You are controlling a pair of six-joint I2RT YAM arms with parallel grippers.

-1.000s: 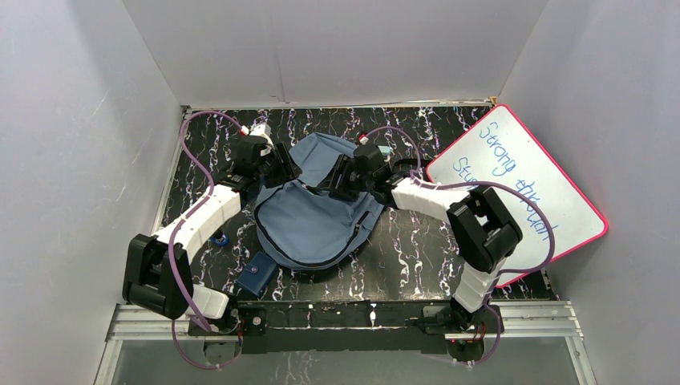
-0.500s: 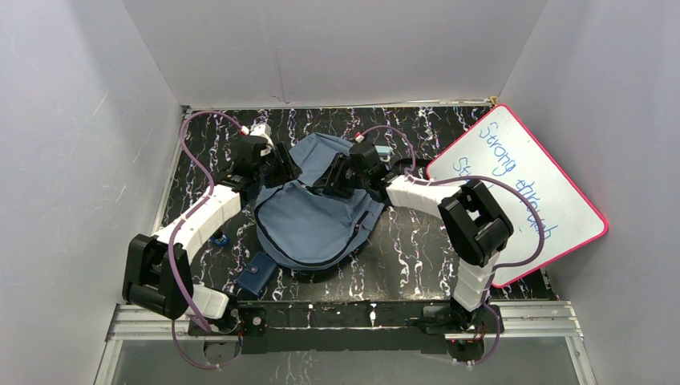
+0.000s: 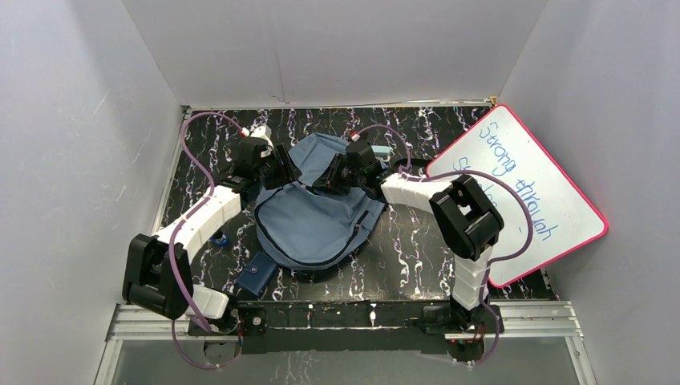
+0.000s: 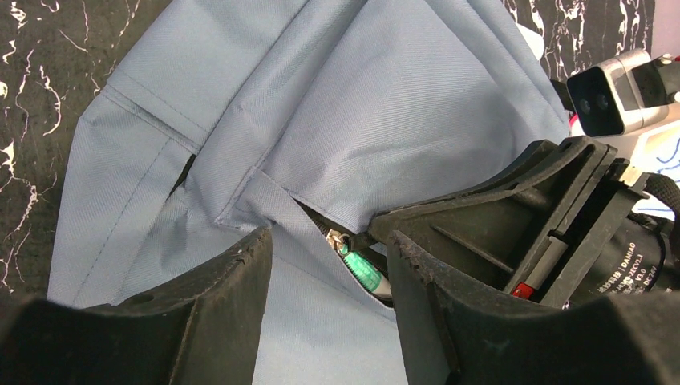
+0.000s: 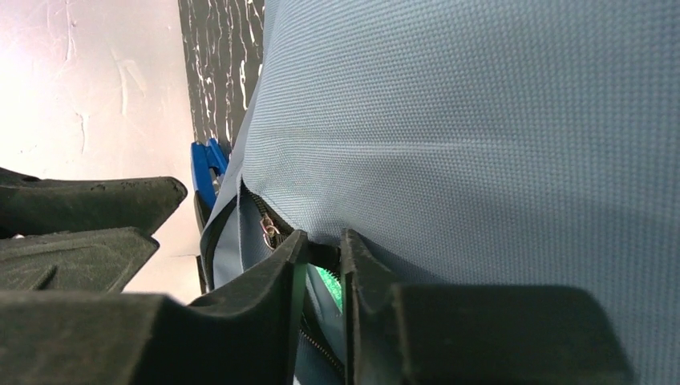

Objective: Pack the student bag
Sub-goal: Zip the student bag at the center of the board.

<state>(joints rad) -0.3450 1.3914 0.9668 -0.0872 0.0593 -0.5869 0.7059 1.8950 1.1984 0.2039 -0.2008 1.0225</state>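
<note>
The student bag, slate-blue, lies in the middle of the table between both arms. Its zipper mouth gapes a little and a green pen-like item shows inside. At the mouth's left end, my right gripper has narrow jaws pinching the black zipper pull tab, just past the metal slider. My left gripper stands open at the bag's upper left. Its fingers straddle smooth bag fabric near the same mouth. From above, the two grippers face each other across the bag's top.
A small dark-blue pouch lies by the bag's near left corner. A small blue object sits beside the left arm. A pink-rimmed whiteboard leans at the right. A blue clip shows beyond the bag. White walls surround the table.
My right arm has shifted left toward the bag's zipper mouth and its jaws have narrowed onto the pull tab. The left arm and the bag have stayed put.
</note>
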